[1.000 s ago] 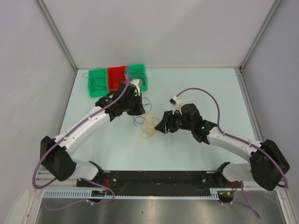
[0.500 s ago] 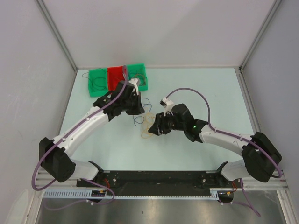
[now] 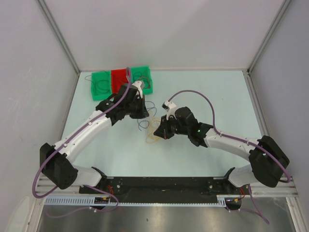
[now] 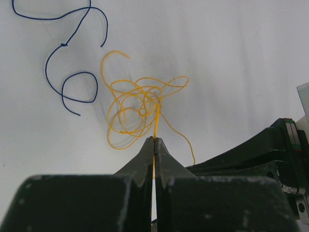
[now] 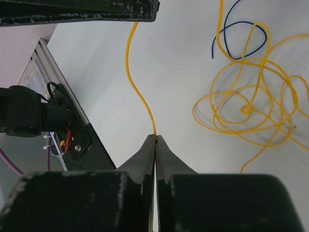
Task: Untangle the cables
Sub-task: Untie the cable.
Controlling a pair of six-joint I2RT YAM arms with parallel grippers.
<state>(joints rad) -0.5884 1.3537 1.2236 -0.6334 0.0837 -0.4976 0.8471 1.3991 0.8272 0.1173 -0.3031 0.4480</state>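
Note:
The cables here are a tangle of yellow wire (image 3: 154,131) (image 4: 140,104) (image 5: 248,108) and a loose dark blue wire (image 3: 143,123) (image 4: 63,46) (image 5: 241,24), lying on the pale table between the arms. My left gripper (image 3: 145,116) (image 4: 154,139) is shut on a yellow strand that runs straight from the tangle into its tips. My right gripper (image 3: 161,133) (image 5: 155,137) is shut on another yellow strand, which curves up and away from its tips. The tangle lies to the right of that strand in the right wrist view.
Three small bins stand in a row at the back left: a green one (image 3: 96,94), a red one (image 3: 119,72) and another green one (image 3: 143,68), with thin wires in the green ones. The black base rail (image 3: 164,183) runs along the near edge.
My right arm has moved left to the yellow tangle and its gripper has gone from open to shut on a strand. The left arm has barely moved.

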